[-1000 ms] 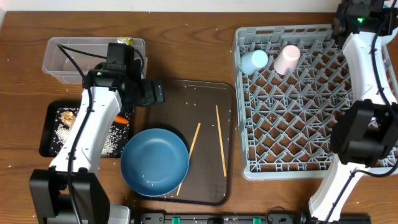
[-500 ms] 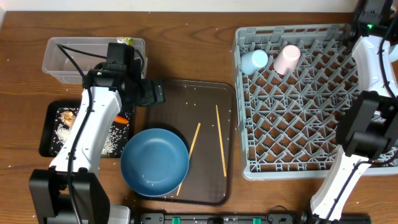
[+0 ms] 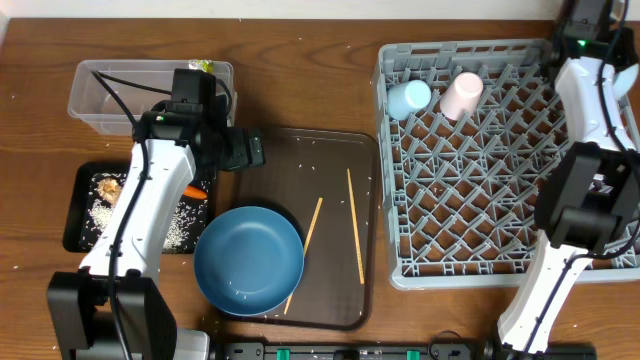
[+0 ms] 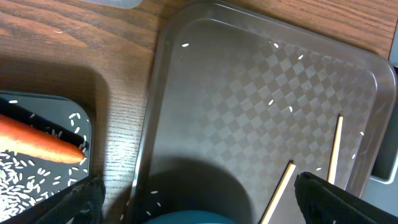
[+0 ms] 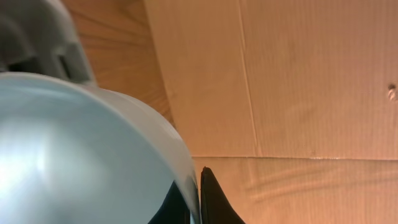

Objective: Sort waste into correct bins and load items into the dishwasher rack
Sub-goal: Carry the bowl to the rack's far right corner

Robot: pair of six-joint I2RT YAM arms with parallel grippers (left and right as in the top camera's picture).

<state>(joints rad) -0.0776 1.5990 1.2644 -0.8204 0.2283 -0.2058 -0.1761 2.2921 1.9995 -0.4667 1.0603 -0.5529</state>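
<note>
My left gripper [image 3: 247, 150] [image 4: 199, 208] is open and empty over the left end of the brown serving tray, just above the dark-blue plate [image 3: 248, 260]. Two chopsticks [image 3: 305, 250] [image 4: 336, 149] lie on that tray. My right gripper [image 5: 199, 199] is shut on the rim of the light-blue bowl [image 5: 74, 149], past the rack's far right corner. The light-blue cup [image 3: 408, 98] and pink cup [image 3: 461, 95] stand in the grey rack [image 3: 480, 200]. The black tray [image 3: 80, 205] holds rice, a brown lump [image 3: 108, 185] and the carrot [image 3: 195, 192] [image 4: 37, 140]. No napkin shows.
The clear tub [image 3: 110, 95] stands at the back left with the yellow-green wrapper [image 3: 204, 67] at its far right corner. The brown serving tray [image 3: 330, 290] lies between the black tray and the rack. Cardboard [image 5: 298, 81] fills the right wrist view behind the bowl.
The right arm has shifted slightly at the rack's far right corner. The left arm and the things on the table have not moved.
</note>
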